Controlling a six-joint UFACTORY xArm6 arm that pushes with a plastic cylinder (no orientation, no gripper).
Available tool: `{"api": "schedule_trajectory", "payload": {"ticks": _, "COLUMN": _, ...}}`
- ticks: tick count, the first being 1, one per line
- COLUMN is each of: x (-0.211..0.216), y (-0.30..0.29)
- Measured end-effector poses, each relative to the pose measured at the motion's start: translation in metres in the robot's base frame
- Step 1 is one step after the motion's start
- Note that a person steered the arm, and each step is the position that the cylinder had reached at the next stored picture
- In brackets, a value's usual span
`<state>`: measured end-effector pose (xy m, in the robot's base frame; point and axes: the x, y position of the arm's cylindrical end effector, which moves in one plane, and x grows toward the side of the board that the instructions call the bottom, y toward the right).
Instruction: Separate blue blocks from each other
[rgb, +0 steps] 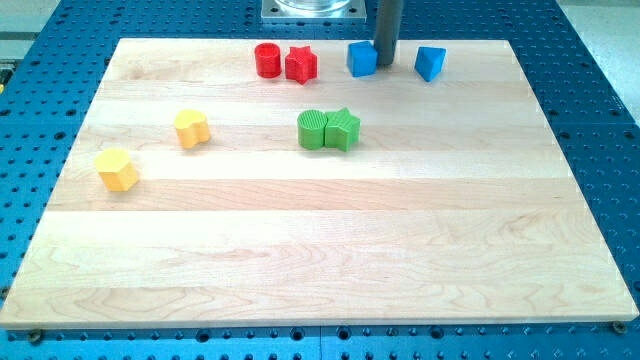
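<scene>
Two blue blocks lie near the view's top edge of the wooden board (320, 250). A blue cube (361, 58) sits left of my rod, and a blue wedge-shaped block (430, 63) sits to the right, apart from it. My tip (386, 65) stands between them, touching or almost touching the right side of the blue cube. A gap separates the tip from the blue wedge.
A red cylinder (267, 60) and a red star (301, 65) stand close together left of the blue cube. A green cylinder (313, 130) and a green star (343, 129) touch mid-board. A yellow heart-like block (191, 128) and a yellow hexagon (117, 170) lie at the left.
</scene>
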<state>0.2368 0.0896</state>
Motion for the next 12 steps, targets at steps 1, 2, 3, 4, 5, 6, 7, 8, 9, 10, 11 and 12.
{"api": "schedule_trajectory", "payload": {"ticks": 1, "x": 0.000, "y": -0.001}}
{"api": "schedule_trajectory", "payload": {"ticks": 2, "x": -0.004, "y": 0.000}}
{"api": "schedule_trajectory", "payload": {"ticks": 3, "x": -0.012, "y": 0.074}}
{"api": "schedule_trajectory", "payload": {"ticks": 4, "x": 0.006, "y": 0.150}}
{"api": "schedule_trajectory", "payload": {"ticks": 5, "x": 0.013, "y": 0.176}}
{"api": "schedule_trajectory", "payload": {"ticks": 6, "x": 0.027, "y": 0.186}}
{"api": "schedule_trajectory", "payload": {"ticks": 7, "x": 0.035, "y": 0.186}}
{"api": "schedule_trajectory", "payload": {"ticks": 8, "x": 0.035, "y": 0.162}}
{"api": "schedule_trajectory", "payload": {"ticks": 9, "x": 0.035, "y": 0.127}}
{"api": "schedule_trajectory", "payload": {"ticks": 10, "x": 0.068, "y": 0.124}}
{"api": "schedule_trajectory", "payload": {"ticks": 11, "x": 0.062, "y": 0.103}}
{"api": "schedule_trajectory", "payload": {"ticks": 12, "x": 0.040, "y": 0.092}}
